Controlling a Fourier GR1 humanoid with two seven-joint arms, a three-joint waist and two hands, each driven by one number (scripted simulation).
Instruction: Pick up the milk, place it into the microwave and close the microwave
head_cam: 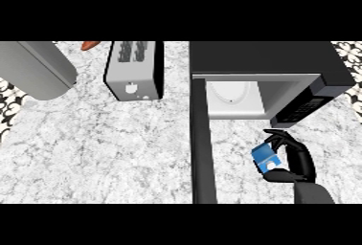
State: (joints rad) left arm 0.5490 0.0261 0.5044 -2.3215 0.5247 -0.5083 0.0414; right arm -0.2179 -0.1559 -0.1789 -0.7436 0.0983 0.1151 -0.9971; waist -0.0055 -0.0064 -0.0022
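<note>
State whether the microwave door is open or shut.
Open. The microwave door swings out towards the robot, baring the pale cavity of the microwave.

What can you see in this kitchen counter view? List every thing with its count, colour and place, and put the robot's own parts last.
microwave: one, black, back right, cavity open
microwave door: one, black, swung out toward the front, left of the cavity
toaster: one, silver and black, back centre-left
grey object: one, back left corner, identity unclear
orange item: one, back edge, mostly cut off
counter: one, white-grey marble
milk: one, blue carton, in front of the cavity
right hand: one, black, curled round the milk
</note>
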